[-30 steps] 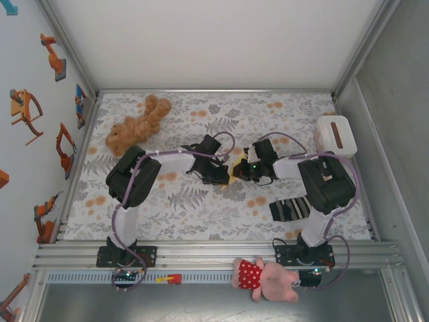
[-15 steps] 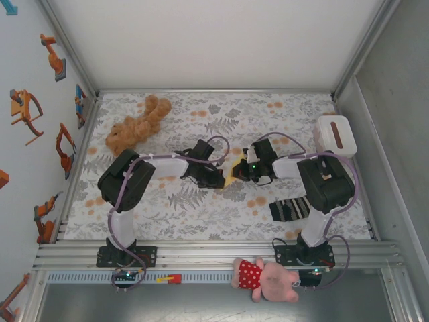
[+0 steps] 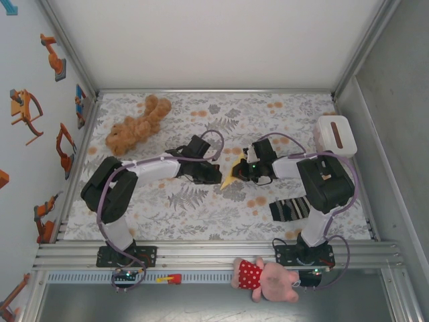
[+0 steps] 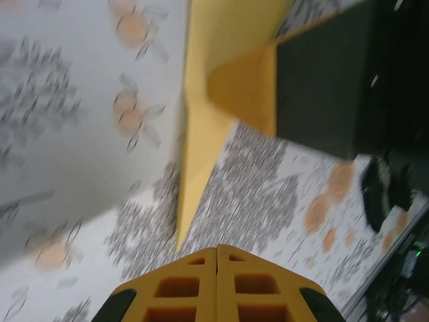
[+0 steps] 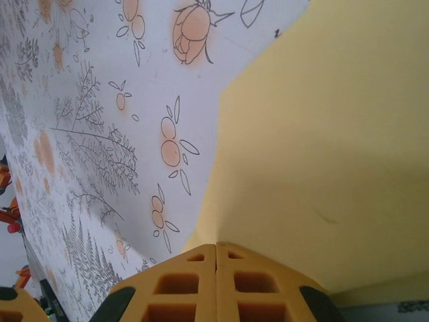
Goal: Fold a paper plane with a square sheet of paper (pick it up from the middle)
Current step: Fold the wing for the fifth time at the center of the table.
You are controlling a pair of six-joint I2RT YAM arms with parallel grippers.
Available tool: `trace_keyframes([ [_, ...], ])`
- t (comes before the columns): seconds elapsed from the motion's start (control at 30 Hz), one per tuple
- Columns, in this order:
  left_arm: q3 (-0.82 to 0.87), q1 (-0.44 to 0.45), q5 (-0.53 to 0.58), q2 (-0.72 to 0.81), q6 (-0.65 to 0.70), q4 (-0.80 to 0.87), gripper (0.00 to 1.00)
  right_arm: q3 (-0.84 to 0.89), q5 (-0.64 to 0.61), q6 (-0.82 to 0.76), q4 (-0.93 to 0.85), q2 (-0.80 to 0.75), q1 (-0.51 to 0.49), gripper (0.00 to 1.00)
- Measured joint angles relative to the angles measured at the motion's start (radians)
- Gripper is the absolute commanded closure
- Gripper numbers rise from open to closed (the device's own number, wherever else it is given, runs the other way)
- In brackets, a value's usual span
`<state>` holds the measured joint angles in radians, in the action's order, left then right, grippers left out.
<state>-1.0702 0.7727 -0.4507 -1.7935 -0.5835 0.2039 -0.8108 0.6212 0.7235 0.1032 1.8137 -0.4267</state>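
Note:
The square sheet of paper is folded into a narrow pale-yellow paper plane [image 3: 230, 178] with a sharp tip, near the middle of the flowered table. My right gripper [image 3: 242, 172] comes at it from the right. In the right wrist view the yellow fingers [image 5: 216, 245] are shut, and the paper [image 5: 322, 147] runs straight into their tips. My left gripper [image 3: 218, 177] is just left of the plane. In the left wrist view its jaws [image 4: 216, 249] are shut on nothing, with the plane's pointed tip [image 4: 181, 235] a little ahead of them and apart.
A brown teddy [image 3: 137, 125] lies at the back left. A white box with a brown slot [image 3: 335, 135] stands at the right wall. A striped sock [image 3: 289, 208] lies near the right arm's base. A pink plush in a red dress [image 3: 267, 278] rests on the front rail.
The left arm's elbow has swung out to the left and its gripper has drawn back a little from the paper. The right gripper and the paper have stayed put.

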Motion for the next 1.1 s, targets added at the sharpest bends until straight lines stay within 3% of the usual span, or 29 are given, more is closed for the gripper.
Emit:
trace_keyframes([
  [0.3, -0.042, 0.006, -0.004, -0.138, -0.061, -0.071, 0.97, 0.000, -0.004, 0.011, 0.003, 0.000, -0.002, 0.97],
  [1.1, -0.064, 0.006, -0.010, -0.173, -0.096, -0.050, 1.00, -0.015, -0.087, -0.034, -0.099, -0.103, -0.039, 0.99],
])
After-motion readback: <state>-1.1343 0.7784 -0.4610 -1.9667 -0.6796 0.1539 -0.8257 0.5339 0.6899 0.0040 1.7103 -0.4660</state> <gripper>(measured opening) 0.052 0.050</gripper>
